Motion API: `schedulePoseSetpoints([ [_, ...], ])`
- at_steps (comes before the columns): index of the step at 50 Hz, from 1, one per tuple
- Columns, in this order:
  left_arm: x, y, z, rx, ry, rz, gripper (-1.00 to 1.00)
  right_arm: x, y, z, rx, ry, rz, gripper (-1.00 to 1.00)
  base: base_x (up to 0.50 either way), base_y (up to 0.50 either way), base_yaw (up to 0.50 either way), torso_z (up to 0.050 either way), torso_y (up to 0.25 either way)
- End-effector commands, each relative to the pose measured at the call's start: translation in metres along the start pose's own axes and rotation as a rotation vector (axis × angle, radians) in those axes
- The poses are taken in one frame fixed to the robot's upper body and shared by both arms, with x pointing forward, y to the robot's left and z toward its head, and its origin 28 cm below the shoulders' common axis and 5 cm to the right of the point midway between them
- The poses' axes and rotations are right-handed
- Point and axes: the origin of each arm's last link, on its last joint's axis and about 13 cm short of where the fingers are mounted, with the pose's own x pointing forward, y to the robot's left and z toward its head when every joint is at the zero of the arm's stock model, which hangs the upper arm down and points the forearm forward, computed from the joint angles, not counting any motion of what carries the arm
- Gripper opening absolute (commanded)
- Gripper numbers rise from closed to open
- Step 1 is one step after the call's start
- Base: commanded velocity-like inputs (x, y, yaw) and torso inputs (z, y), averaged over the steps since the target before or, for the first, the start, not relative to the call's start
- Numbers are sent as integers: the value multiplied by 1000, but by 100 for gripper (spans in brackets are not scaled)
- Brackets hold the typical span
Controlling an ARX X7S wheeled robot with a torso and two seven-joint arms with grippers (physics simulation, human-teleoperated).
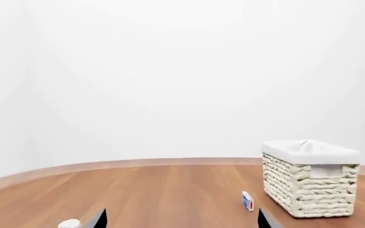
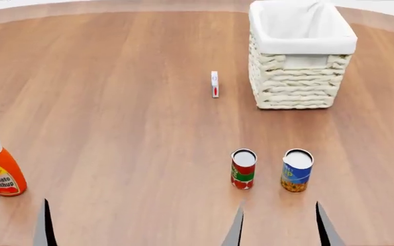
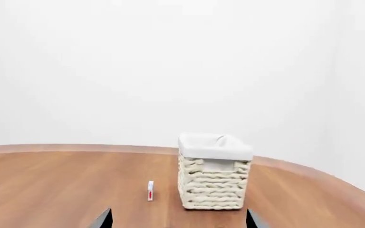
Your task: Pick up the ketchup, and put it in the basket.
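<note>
Upright, the ketchup (image 2: 0, 166) stands near the bench's (image 2: 115, 102) left edge, well apart from the basket (image 2: 299, 87) toward the far right; both tools (image 2: 142, 225) (image 2: 323, 225) gape wide, holding nothing.

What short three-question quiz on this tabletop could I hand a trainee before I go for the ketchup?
1. True or false: the ketchup bottle stands upright on the table.
2. Which stands nearest the wicker basket? A) red-green can B) small white box C) blue-yellow can
3. Fill in: in the head view, the ketchup bottle is at the table's ___ edge.

Key
1. True; its white cap points up.
2. B; the box stands just beside the basket, apart from it.
3. Left, on the left arm's side, far from the basket.
</note>
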Motion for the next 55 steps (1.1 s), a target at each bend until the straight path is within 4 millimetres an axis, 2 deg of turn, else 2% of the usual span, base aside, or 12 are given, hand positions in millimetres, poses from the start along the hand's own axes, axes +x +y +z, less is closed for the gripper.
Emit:
schedulePoseSetpoints([
  [1, -1, -1, 5, -3, -22, -5, 100, -1, -1, 2, -2, -24, -12, 100, 500, -137, 0, 0, 0],
  [33, -3, -2, 2, -7, -12, -15, 100, 0, 1, -2, 11, -1, 0, 100, 500, -69, 0, 0, 0],
  [55, -3, -4, -9, 33, 5, -28, 100, 0, 2, -8, -18, 9, 24, 100, 456, -21, 0, 0, 1],
])
